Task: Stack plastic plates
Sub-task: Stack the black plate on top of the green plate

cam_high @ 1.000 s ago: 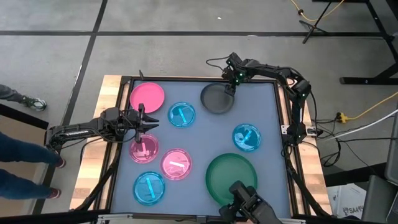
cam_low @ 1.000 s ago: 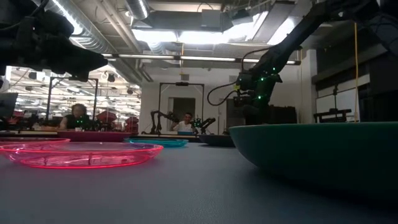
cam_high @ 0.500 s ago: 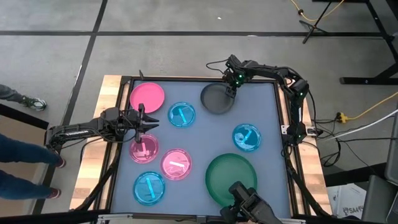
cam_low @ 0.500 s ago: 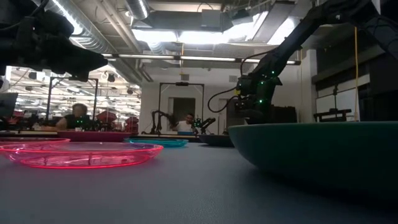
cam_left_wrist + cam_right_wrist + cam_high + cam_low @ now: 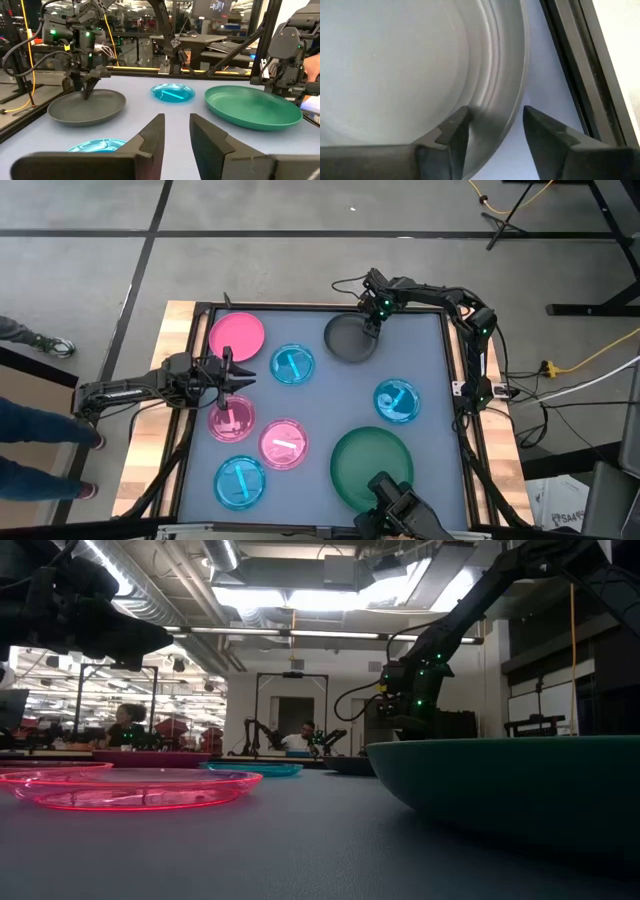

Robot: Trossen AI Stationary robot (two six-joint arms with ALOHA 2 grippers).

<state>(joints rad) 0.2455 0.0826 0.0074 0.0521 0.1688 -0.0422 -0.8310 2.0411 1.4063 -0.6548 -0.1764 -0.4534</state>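
A dark grey plate [image 5: 347,340] lies flat at the table's far middle. My right gripper [image 5: 369,324] is open at its far right rim. One finger [image 5: 454,134] stands over the plate's inside and the other finger [image 5: 546,131] outside the rim [image 5: 512,107]. My left gripper [image 5: 238,376] is open and empty above the table's left side, just beyond a translucent pink plate [image 5: 231,418]. A large green plate [image 5: 372,463] lies at the near right, an opaque pink plate [image 5: 237,335] at the far left. My right gripper points down with its fingers astride the grey plate's far right rim [image 5: 95,95], one inside and one outside. I cannot tell whether either finger touches the plate, which lies flat on the table.
Translucent blue plates lie at the far middle [image 5: 292,364], the right [image 5: 397,401] and the near left [image 5: 240,481]. A second translucent pink plate [image 5: 283,443] lies near the middle. A black frame [image 5: 570,75] edges the table close to my right gripper.
My right gripper has come down a little toward the grey plate's rim. The plates have kept still.
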